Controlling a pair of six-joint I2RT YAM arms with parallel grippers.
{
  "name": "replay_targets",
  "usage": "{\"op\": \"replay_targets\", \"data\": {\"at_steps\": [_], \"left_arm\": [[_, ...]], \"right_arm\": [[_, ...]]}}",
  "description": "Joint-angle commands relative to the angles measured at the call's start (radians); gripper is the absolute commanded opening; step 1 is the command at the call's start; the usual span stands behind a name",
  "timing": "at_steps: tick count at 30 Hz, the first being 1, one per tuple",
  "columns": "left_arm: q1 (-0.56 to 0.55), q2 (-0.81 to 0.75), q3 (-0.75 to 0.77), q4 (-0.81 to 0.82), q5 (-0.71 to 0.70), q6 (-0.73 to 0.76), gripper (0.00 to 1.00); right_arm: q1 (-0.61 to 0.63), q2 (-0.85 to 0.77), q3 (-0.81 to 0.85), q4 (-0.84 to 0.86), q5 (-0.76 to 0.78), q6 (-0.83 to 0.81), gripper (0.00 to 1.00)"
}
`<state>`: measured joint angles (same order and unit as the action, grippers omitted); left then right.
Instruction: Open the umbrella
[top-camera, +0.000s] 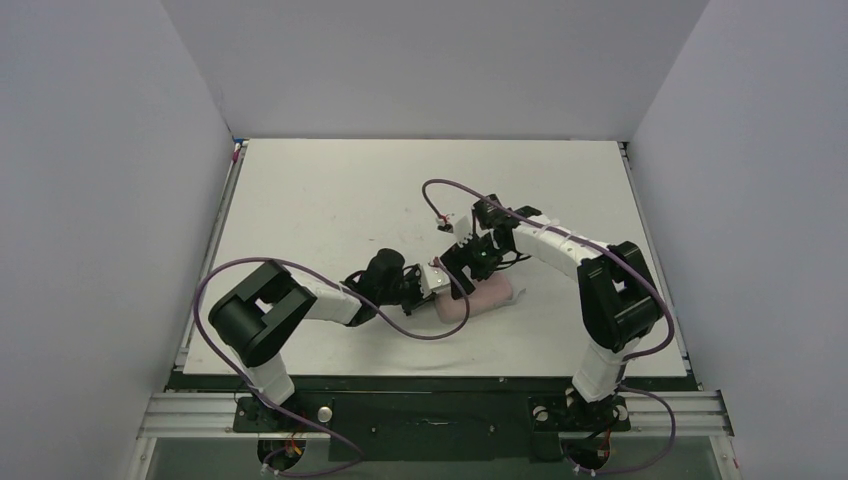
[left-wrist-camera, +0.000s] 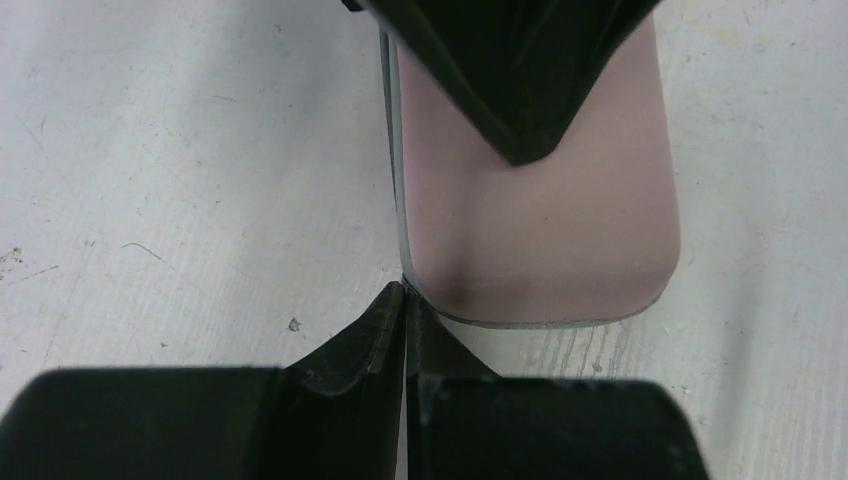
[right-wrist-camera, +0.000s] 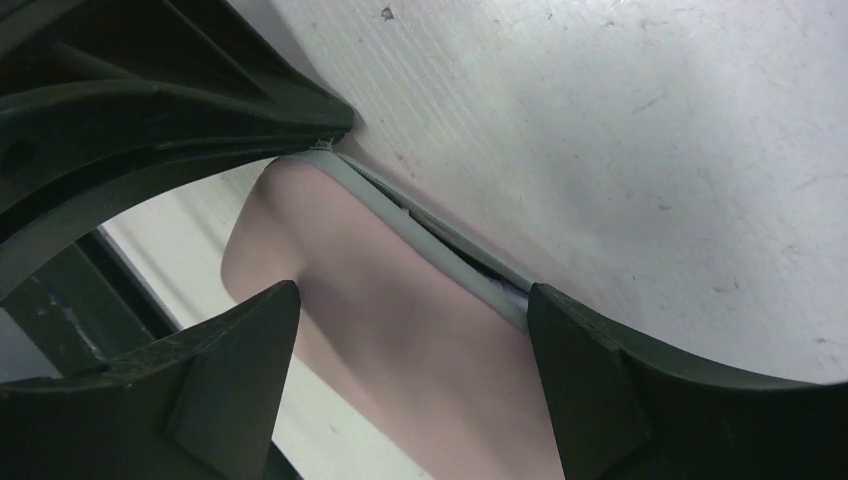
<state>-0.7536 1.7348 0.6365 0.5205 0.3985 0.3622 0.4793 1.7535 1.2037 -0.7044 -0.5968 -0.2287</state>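
A soft pinkish-white sleeve pouch (top-camera: 482, 298) with grey trim lies on the table between my arms. It also shows in the left wrist view (left-wrist-camera: 540, 230) and the right wrist view (right-wrist-camera: 400, 340). The umbrella is hidden. Only a dark slit with a pale sliver shows at the pouch's grey-trimmed mouth (right-wrist-camera: 500, 287). My left gripper (top-camera: 438, 283) (left-wrist-camera: 405, 296) is shut, its tips pinched on the grey trim at the pouch's near corner. My right gripper (top-camera: 478, 262) (right-wrist-camera: 410, 305) is open and straddles the pouch, one finger on each side.
The white table (top-camera: 330, 200) has grey walls on three sides. A right finger (left-wrist-camera: 520, 90) hangs over the pouch in the left wrist view. The left gripper's body (right-wrist-camera: 150, 110) fills the upper left of the right wrist view. Purple cables loop near both arms.
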Motion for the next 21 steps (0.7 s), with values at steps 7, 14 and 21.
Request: {"op": "replay_targets", "data": {"at_steps": [7,14,21], "left_arm": [[0.007,-0.053,0.007,-0.080,0.030,-0.002,0.00],[0.005,-0.096,-0.031,-0.106,0.031,0.005,0.00],[-0.029,-0.165,-0.084,-0.135,0.039,0.026,0.00]], "right_arm": [[0.023,0.064,-0.041,0.037,0.145,-0.079,0.64],[0.013,0.084,-0.055,0.028,0.149,-0.133,0.33],[-0.019,0.104,-0.049,0.027,0.175,-0.113,0.19]]}}
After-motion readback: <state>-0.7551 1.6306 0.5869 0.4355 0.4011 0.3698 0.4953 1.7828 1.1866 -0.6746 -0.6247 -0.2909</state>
